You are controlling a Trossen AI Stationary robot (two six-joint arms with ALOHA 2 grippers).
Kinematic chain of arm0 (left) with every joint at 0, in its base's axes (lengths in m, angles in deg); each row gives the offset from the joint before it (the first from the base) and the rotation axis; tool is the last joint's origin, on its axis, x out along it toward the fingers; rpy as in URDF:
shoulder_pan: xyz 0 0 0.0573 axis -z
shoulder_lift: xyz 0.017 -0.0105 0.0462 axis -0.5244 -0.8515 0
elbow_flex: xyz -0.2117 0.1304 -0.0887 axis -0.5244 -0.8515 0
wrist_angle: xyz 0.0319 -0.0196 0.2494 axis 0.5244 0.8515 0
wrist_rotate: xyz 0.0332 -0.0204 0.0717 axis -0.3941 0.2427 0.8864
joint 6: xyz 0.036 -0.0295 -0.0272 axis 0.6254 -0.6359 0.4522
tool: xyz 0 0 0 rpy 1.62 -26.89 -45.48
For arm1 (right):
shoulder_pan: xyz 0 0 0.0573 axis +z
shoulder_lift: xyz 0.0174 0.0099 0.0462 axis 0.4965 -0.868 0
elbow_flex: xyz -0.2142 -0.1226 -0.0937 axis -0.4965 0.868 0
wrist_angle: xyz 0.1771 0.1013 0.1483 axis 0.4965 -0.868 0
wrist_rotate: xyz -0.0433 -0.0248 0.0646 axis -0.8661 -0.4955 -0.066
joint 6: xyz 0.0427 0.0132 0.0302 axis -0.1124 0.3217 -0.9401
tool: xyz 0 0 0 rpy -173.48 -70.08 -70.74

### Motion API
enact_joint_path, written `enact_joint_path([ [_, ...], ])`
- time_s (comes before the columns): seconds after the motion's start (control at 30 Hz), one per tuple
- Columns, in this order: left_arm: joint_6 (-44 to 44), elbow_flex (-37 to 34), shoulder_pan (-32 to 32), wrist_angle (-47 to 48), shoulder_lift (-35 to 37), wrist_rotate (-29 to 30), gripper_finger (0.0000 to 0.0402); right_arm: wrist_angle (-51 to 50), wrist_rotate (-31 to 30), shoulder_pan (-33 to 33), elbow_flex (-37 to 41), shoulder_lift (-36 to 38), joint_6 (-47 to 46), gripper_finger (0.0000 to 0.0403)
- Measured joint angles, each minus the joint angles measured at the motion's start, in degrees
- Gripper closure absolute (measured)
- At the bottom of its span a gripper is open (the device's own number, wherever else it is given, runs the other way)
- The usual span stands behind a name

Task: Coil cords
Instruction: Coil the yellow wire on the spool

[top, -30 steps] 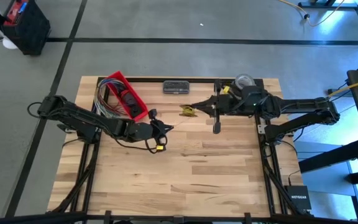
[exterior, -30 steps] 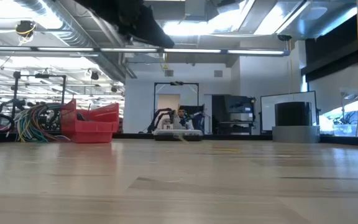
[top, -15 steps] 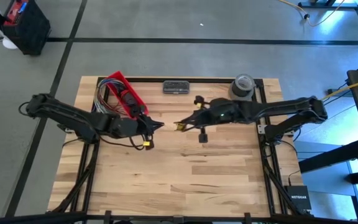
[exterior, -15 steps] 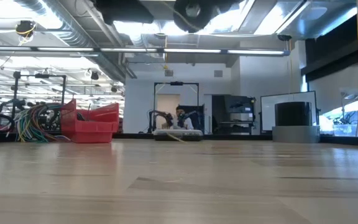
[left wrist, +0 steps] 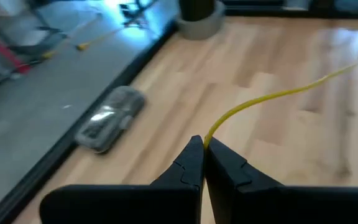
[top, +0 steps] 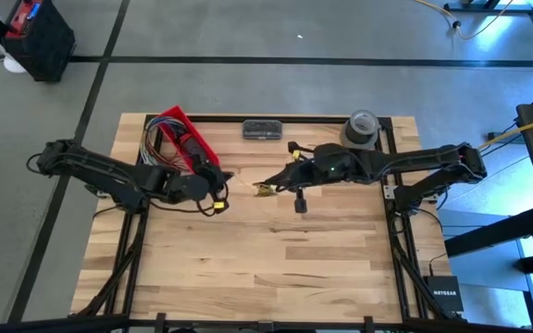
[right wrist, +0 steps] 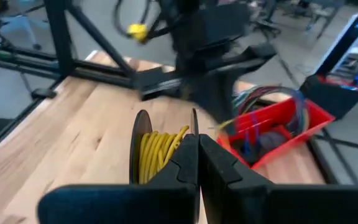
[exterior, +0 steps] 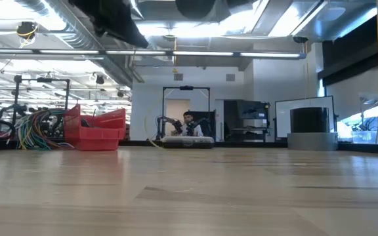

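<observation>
- The left gripper (top: 227,176) hangs over the far half of the table (top: 266,268), near its middle line, with its arm reaching in from about 9 o'clock.
- In the left wrist view the left gripper (left wrist: 203,144) has its two fingers pressed together, pinching the end of a thin yellow cord (left wrist: 272,96).
- From that pinch the cord runs out above the wood in a gentle arc toward the right gripper.
- The right gripper (top: 259,187) sits just beside the left one, toward 3 o'clock from it, with a small gap between the two tips.
- In the right wrist view the right gripper (right wrist: 197,140) is likewise closed tight, with a spool (right wrist: 143,155) just beyond its tips that has yellow cord (right wrist: 158,152) wound on it in many turns.
- From above, that wound cord shows as a small yellow clump (top: 265,190) at the right gripper's tip.
- Whether the fingers clamp the spool's edge or the cord itself cannot be told.
- A red bin (top: 185,141) holding a bundle of coloured wires (top: 155,148) stands at about 10 o'clock on the table.
- A flat grey case (top: 261,129) lies at the 12 o'clock edge.
- A grey roll of tape (top: 362,128) stands at about 1 o'clock.
</observation>
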Motion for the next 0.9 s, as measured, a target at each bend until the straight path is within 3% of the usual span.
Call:
enact_joint_path([
  [0.1, 0.12, 0.00, -0.32, -2.23, 0.41, 1.16, 0.0398, -1.93, -0.18, 0.02, 0.00, -0.48, -0.31, 0.0400],
  [0.37, 2.59, 0.04, 1.92, -7.66, 1.79, 0.71, 0.0399, -3.77, -9.00, -0.04, 0.02, -4.96, 0.33, 0.0400],
  [0.5, 2.75, 0.07, 2.56, -9.95, 2.06, 0.71, 0.0397, -2.79, -10.52, -0.02, 0.04, -7.67, 0.56, 0.0400],
  [0.7, 1.42, 0.07, 2.67, -12.84, 0.39, -2.97, 0.0399, 2.21, -22.85, -0.02, 0.07, -11.91, 0.60, 0.0400],
  [0.9, 1.39, 0.09, 3.05, -16.74, -4.68, -5.64, 0.0399, 11.56, -27.56, -0.04, 0.07, -15.22, 1.14, 0.0400],
])
